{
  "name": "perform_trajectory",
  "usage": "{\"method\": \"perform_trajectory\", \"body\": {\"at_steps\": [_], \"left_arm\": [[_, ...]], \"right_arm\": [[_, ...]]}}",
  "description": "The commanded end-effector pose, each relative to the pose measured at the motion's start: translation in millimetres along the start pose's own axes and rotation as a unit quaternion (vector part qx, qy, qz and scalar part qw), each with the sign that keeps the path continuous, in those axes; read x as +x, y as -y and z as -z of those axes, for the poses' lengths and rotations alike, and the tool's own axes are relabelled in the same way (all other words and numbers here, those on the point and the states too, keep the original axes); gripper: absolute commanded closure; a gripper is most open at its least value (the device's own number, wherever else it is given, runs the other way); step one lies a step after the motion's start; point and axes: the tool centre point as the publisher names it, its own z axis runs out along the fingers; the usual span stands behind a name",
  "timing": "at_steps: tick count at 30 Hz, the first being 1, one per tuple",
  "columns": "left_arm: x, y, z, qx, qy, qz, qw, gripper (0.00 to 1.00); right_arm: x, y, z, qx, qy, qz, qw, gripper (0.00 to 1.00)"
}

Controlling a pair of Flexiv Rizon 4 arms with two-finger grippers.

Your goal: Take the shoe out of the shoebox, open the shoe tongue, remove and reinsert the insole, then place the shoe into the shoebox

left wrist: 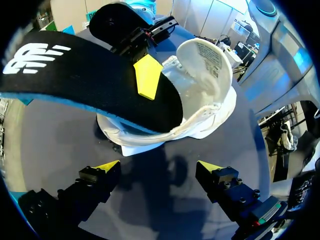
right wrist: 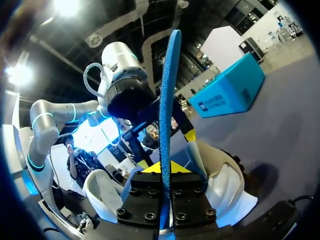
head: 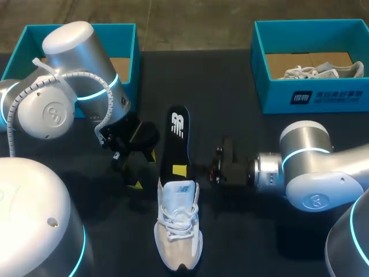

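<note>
A white shoe (head: 179,231) lies on the dark table, toe toward the front edge. The black insole (head: 177,138) with a blue underside slants out of the shoe's opening, its far end raised. My right gripper (head: 181,171) is shut on the insole's edge close to the shoe. In the right wrist view the insole (right wrist: 167,90) stands edge-on between that gripper's (right wrist: 162,170) yellow tips, with the shoe (right wrist: 227,187) just below. My left gripper (left wrist: 159,169) is open and empty, a short way to the left of the shoe (left wrist: 210,95) and insole (left wrist: 85,75).
A teal shoebox (head: 311,95) at the back right holds another white shoe (head: 317,70). A second teal box (head: 128,43) stands at the back left, partly behind my left arm. Both arms crowd the middle of the table around the shoe.
</note>
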Motion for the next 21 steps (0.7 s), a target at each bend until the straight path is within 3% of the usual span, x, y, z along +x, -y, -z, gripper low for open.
{"method": "perform_trajectory", "body": {"at_steps": [1, 21], "left_arm": [[1.3, -0.1, -0.7, 0.000, 0.002, 0.000, 1.000, 0.00], [1.3, -0.1, -0.7, 0.000, 0.002, 0.000, 1.000, 0.00]], "right_arm": [[-1.4, 10.4, 2.2, -0.004, 0.000, -0.004, 1.000, 1.00], [-2.2, 36.8, 4.4, 0.011, 0.010, -0.039, 0.999, 1.00]]}}
